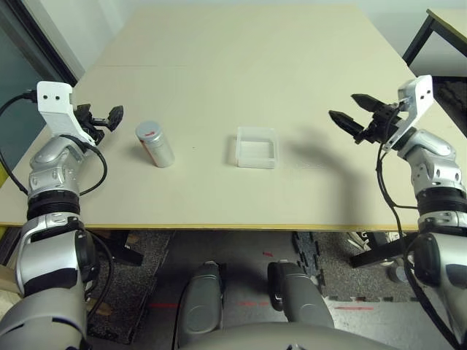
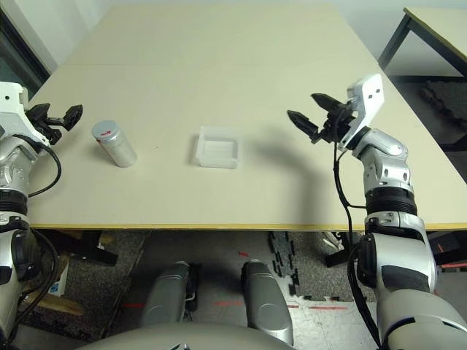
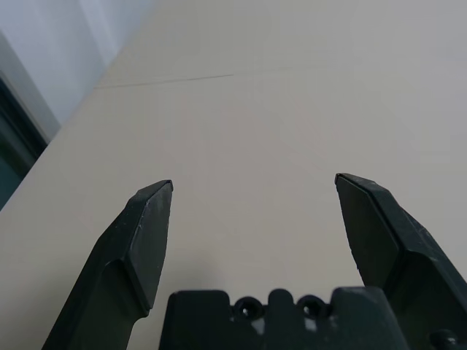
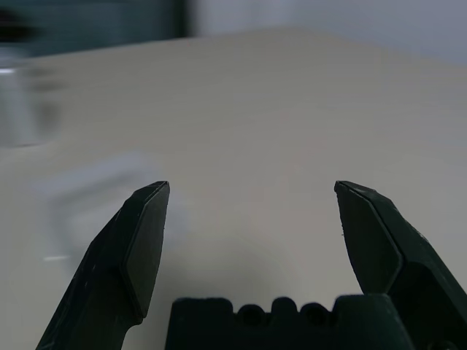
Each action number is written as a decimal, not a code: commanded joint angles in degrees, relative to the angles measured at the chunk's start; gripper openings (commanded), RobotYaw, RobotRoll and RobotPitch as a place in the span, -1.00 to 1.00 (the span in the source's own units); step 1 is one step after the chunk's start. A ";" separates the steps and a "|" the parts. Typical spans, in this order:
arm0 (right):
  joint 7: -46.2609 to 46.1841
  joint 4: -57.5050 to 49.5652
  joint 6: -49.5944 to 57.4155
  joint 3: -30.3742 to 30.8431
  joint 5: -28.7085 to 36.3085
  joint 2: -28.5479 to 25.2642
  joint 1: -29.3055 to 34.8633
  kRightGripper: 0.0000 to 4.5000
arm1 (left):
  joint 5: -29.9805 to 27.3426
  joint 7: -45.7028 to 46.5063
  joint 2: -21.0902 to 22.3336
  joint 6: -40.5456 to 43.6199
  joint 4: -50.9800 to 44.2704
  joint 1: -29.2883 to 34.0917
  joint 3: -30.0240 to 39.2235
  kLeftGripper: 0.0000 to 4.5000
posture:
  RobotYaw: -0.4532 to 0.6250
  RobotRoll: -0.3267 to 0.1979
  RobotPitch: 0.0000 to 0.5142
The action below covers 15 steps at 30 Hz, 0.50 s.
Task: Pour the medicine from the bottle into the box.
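Beige table point(image 1: 292, 58) with a capped bottle point(image 1: 155, 144) standing left of the clear box point(image 1: 256, 146).
Left gripper point(image 1: 115, 117) and right gripper point(image 1: 349, 111) hover at opposite sides, both spread wide, holding nothing.

Head stereo pair looks forward and down over the table point(image 1: 219, 44); both eyes share the bottle point(image 1: 155, 144) at centre left and the box point(image 1: 256, 146) at centre. Each wrist camera sits close behind its spread fingers, low over the tabletop; right wrist view faces box and bottle.
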 commanded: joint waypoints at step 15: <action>20.13 -12.54 5.58 12.28 1.32 -0.82 3.21 1.00 | -16.00 -6.71 5.27 25.69 -41.99 20.38 8.53 0.98 | 0.09 0.25 -0.50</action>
